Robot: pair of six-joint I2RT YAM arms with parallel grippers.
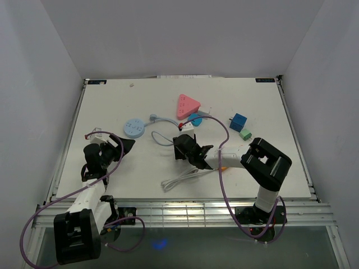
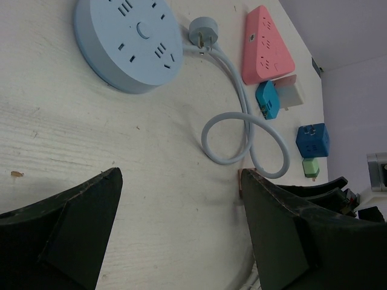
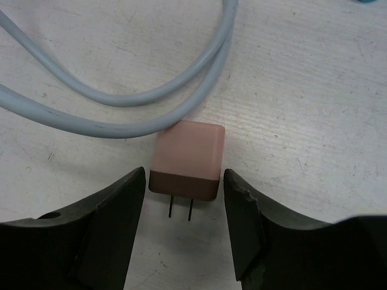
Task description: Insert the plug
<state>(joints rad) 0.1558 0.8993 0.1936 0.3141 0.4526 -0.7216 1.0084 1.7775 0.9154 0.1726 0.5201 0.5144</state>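
Observation:
A small pink plug (image 3: 188, 154) with a brown base and two prongs lies flat on the white table, prongs toward the camera. My right gripper (image 3: 185, 176) is open, with one jaw close on each side of the plug's brown base. In the top view the right gripper (image 1: 183, 147) is at mid-table and hides the plug. A sliver of the plug (image 2: 240, 181) shows in the left wrist view. My left gripper (image 1: 119, 144) is open and empty, low over the table at the left (image 2: 181, 199). The round blue power strip (image 1: 134, 128) and pink triangular power strip (image 1: 188, 105) lie beyond.
The blue strip's grey cable (image 3: 121, 109) loops right by the plug. A teal adapter (image 1: 194, 119), a white adapter (image 1: 187, 127), a blue cube (image 1: 239, 121) and a green cube (image 1: 245, 134) lie at the back right. A white cable (image 1: 182, 178) lies near the front edge.

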